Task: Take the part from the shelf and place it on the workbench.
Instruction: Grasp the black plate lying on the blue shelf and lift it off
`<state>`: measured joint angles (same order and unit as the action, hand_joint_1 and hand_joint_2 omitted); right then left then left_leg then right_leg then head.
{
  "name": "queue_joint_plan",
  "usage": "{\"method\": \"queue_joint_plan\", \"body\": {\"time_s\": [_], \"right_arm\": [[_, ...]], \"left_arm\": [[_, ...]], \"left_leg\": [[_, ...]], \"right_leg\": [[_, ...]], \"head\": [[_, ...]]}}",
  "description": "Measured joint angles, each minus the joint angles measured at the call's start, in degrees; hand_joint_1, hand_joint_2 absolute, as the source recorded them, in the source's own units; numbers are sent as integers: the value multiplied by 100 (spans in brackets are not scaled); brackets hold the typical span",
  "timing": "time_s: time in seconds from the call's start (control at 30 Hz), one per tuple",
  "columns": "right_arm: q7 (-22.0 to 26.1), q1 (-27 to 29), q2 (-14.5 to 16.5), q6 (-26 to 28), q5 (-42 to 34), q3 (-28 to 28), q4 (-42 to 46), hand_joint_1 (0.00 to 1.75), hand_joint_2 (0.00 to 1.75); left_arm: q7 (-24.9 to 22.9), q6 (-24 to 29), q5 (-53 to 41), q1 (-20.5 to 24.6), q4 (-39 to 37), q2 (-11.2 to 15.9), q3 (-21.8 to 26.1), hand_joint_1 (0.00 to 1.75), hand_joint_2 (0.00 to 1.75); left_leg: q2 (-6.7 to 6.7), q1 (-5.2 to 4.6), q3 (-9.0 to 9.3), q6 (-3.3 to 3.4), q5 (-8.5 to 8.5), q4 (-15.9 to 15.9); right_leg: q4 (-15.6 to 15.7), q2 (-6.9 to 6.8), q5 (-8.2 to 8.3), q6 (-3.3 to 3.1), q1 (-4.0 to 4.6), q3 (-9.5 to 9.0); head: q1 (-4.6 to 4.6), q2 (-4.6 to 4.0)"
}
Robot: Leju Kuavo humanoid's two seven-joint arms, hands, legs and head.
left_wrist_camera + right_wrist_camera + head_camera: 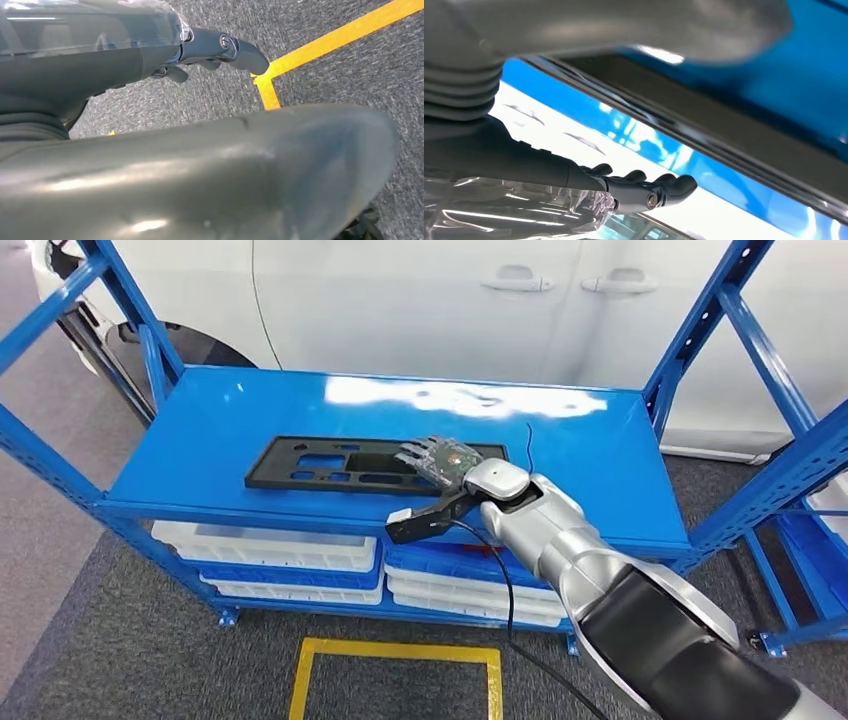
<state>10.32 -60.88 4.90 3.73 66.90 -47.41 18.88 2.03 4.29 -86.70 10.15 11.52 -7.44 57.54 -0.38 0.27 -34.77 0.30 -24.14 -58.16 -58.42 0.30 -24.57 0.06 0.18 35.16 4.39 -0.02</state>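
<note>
Head view: right hand [432, 462] over the right end of the black part [340, 464] on the blue shelf [240, 410]; no lift yet.

Left to right: the part lies flat on the top deck, left of centre, long axis across the shelf, with cut-out windows along its length. It looks like a thin moulded plastic panel: judged light, fairly stiff, likely to flex if carried by one end, glossy and so possibly slippery. Its right end sits under the right hand, whose fingers are extended and slightly spread over the top face; whether they touch it I cannot tell. Best hold, in my judgement: the near long edge or a window rim near mid-length. Left hand [220, 52] hangs over the grey floor [325, 70], fingers loosely curled, holding nothing.
</note>
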Motion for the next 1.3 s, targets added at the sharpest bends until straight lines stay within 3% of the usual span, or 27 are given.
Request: {"method": "queue_joint_plan", "body": {"time_s": [0.1,0.13,0.23,0.27,0.3,0.33,0.4,0.43,0.47,0.6,0.67,0.73,0.77,0.8,0.83,0.93,1.0,1.1,1.17,1.3], "right_arm": [[-112,-6,-2,-14,86,0,-25,0,175],[-148,-12,-2,-32,113,0,-31,0,175],[-273,14,-2,-112,203,-1,-68,0,175],[-327,34,-3,-137,249,-1,-87,0,175],[-381,49,-4,-160,291,-2,-106,0,175],[-424,58,-4,-178,324,-2,-119,0,175],[-477,59,-5,-202,358,-2,-135,0,175],[-499,57,-7,-220,367,-2,-142,0,175],[-533,55,-9,-246,376,-2,-151,0,175],[-669,29,-32,-320,418,4,-178,0,175],[-699,20,-59,-338,431,7,-193,0,175],[-727,30,-81,-389,441,8,-214,0,175],[-744,36,-91,-423,448,11,-222,0,175],[-761,36,-98,-450,456,18,-229,3,175],[-778,28,-106,-473,466,28,-233,44,175],[-823,-4,-124,-507,500,53,-244,168,175],[-847,-8,-129,-514,509,63,-251,169,175],[-866,-8,-140,-503,510,82,-265,168,175],[-874,-37,-150,-492,510,95,-268,168,175],[-878,-53,-151,-471,522,99,-268,169,175]], "left_arm": [[8,2,25,-7,0,2,1,0,0],[9,2,28,-9,0,2,1,0,0],[7,3,34,-19,0,3,1,0,0],[6,3,36,-26,0,3,2,0,0],[5,4,37,-32,0,3,2,0,0],[5,5,38,-35,0,3,3,0,0],[4,13,41,-33,0,3,3,0,0],[4,16,43,-29,0,3,3,0,0],[3,19,45,-27,0,3,3,0,0],[-4,30,49,-27,0,8,5,0,0],[-4,34,49,-14,0,7,5,0,0],[-4,36,49,-11,0,8,5,0,0],[-4,36,49,-13,0,8,5,0,0],[-4,36,49,-14,0,8,5,0,0],[-4,36,49,-13,0,8,5,0,0],[-4,36,48,-9,0,5,5,0,0],[-3,37,47,-5,0,5,5,0,0],[-2,38,47,-6,0,4,5,0,0],[-2,38,48,-8,0,3,5,0,0],[-8,37,53,-24,0,3,5,0,0]], "left_leg": [[2,15,-39,-85,-99,-105],[2,19,-130,-106,-234,-317],[4,33,-653,-143,-745,-1447],[4,34,-762,-147,-782,-1659],[4,33,-754,-143,-696,-1624],[4,33,-653,-131,-530,-1393],[4,21,-273,-88,-152,-608],[2,10,-129,-64,-59,-313],[1,-2,-35,-42,-17,-117],[3,7,25,64,0,27],[11,25,48,109,26,71],[15,24,46,119,27,72],[16,25,48,118,25,70],[17,27,52,116,21,67],[14,30,57,110,17,63],[3,22,57,56,-10,29],[0,9,42,6,-20,12],[3,26,34,-68,-28,12],[7,40,-36,-117,-164,-166],[9,46,-621,-148,-773,-1465]], "right_leg": [[59,-6,33,-109,-20,-28],[83,-10,45,-145,-29,-41],[87,-12,37,-193,-1,-48],[84,-10,32,-199,10,-50],[79,-6,27,-201,17,-54],[71,-1,19,-200,22,-60],[43,10,-11,-182,35,-70],[28,15,-22,-163,43,-64],[17,19,-30,-140,48,-56],[-67,22,-105,-23,34,-20],[-540,16,-381,44,14,199],[-1316,11,-707,96,-20,588],[-1565,8,-759,115,-40,719],[-1619,5,-708,130,-60,755],[-1430,2,-555,137,-78,670],[-286,-8,-60,107,-89,119],[2,-5,-4,59,-64,-6],[12,2,14,-22,-52,-1],[54,-1,39,-99,-62,-25],[74,-4,45,-165,-38,-41]], "head": [[1,0],[1,0],[1,0],[1,0],[1,0],[1,0],[1,0],[1,0],[1,0],[-1,0],[-1,0],[-1,0],[0,0],[0,0],[1,0],[-1,0],[-1,0],[1,0],[1,0],[1,0]]}}
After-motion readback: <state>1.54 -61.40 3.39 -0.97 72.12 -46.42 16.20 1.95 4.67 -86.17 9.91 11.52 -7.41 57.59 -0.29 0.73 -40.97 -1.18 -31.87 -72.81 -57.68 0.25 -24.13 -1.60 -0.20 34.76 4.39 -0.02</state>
